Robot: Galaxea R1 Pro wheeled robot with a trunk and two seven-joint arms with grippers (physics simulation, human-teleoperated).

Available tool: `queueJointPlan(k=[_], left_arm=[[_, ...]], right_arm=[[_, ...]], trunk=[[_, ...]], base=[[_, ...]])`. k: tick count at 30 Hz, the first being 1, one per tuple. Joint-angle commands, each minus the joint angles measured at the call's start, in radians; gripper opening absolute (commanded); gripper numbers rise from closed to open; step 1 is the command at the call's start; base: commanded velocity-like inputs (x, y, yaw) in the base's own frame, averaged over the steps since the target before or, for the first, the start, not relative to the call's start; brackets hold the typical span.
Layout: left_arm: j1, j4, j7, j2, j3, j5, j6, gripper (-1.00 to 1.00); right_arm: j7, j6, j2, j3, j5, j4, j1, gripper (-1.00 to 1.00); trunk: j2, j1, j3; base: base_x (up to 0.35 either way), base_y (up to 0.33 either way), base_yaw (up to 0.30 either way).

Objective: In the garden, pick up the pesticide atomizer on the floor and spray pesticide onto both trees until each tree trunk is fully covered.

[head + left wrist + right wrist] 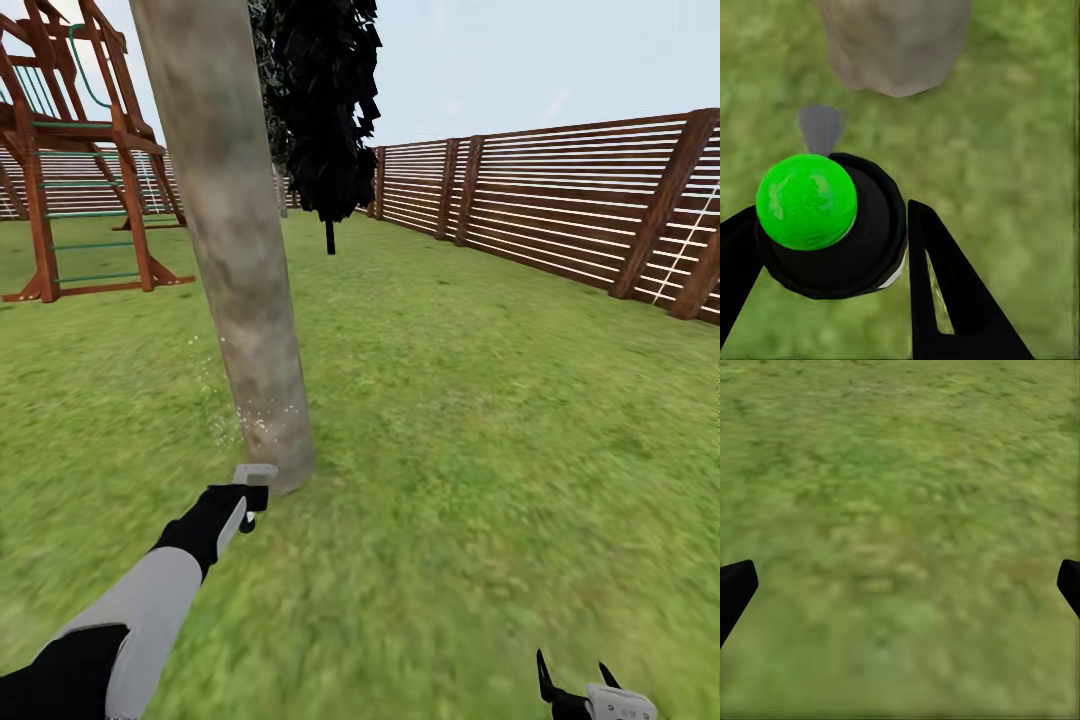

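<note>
On a fenced grass lawn (480,420), the left gripper (832,247) has its jaws clamped around the pesticide atomizer (817,217), nozzle just beside a thick tree trunk (235,240) flecked with pale pesticide specks (262,418). The right gripper (578,676) hangs low, jaws spread apart.

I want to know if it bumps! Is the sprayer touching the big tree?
Apart. In the left wrist view, grass shows between the sprayer's grey nozzle and the tree trunk.
</note>
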Motion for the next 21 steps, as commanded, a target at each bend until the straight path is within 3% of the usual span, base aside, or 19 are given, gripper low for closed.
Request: queueJointPlan(k=[1, 3, 6, 10, 15, 19, 21], left_arm=[[-0.002, -0.012, 0.000, -0.008, 0.000, -0.001, 0.010, -1.00], [-0.004, -0.101, 0.000, -0.035, 0.000, -0.001, 0.086, -1.00], [0.007, -0.251, -0.002, -0.034, -0.001, 0.002, 0.170, -1.00], [0.009, -0.283, -0.003, -0.012, -0.002, 0.002, 0.183, -1.00], [-0.003, -0.303, -0.002, -0.039, -0.001, 0.002, 0.186, -1.00], [-0.002, -0.449, -0.003, -0.035, -0.001, 0.004, 0.303, -1.00], [0.003, -0.499, -0.004, -0.025, 0.001, 0.005, 0.322, -1.00]], right_arm=[[0.000, 0.000, 0.000, 0.000, 0.000, 0.000, 0.000, 1.00], [0.000, 0.000, -0.001, 0.000, 0.000, 0.000, 0.000, 1.00], [0.000, 0.000, -0.001, 0.000, 0.000, 0.000, 0.000, 1.00], [0.000, 0.000, -0.001, 0.000, 0.000, 0.000, 0.000, 1.00], [0.000, 0.000, -0.001, 0.000, 0.000, 0.000, 0.000, 1.00], [0.000, 0.000, -0.001, 0.000, 0.000, 0.000, 0.000, 1.00], [0.000, 0.000, -0.001, 0.000, 0.000, 0.000, 0.000, 1.00]], trunk=[[0.000, 0.000, 0.000], [0.000, 0.000, 0.000], [0.000, 0.000, 0.000], [0.000, 0.000, 0.000], [0.000, 0.000, 0.000], [0.000, 0.000, 0.000], [0.000, 0.000, 0.000]], base=[[-0.005, 0.001, 0.000], [-0.001, 0.000, 0.000], [0.000, 0.000, 0.000], [0.000, 0.000, 0.000], [-0.172, 0.000, 0.000], [-0.012, 0.000, 0.000], [0.000, 0.000, 0.000]])
